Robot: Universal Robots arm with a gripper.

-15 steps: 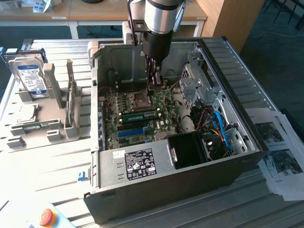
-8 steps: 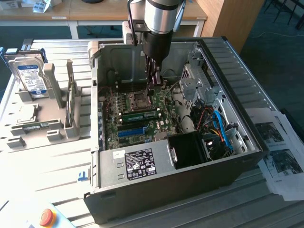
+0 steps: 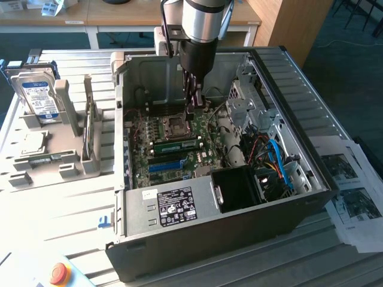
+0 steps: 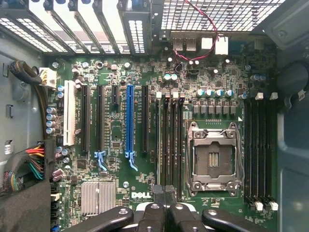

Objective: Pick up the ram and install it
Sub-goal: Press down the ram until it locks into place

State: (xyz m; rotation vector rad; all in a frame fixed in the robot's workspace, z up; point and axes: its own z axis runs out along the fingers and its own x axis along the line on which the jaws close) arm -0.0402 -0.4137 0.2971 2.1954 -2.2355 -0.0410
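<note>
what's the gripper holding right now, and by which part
Nothing that shows: the gripper is shut, empty, above the motherboard; the ram sits in a slot there.

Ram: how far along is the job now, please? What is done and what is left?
Done, it seems: the ram lies along a slot on the motherboard, beside the processor socket. In hand: nothing. The gripper is shut above the board and holds no stick. Left: I cannot tell whether the ram is pushed fully home.
</note>
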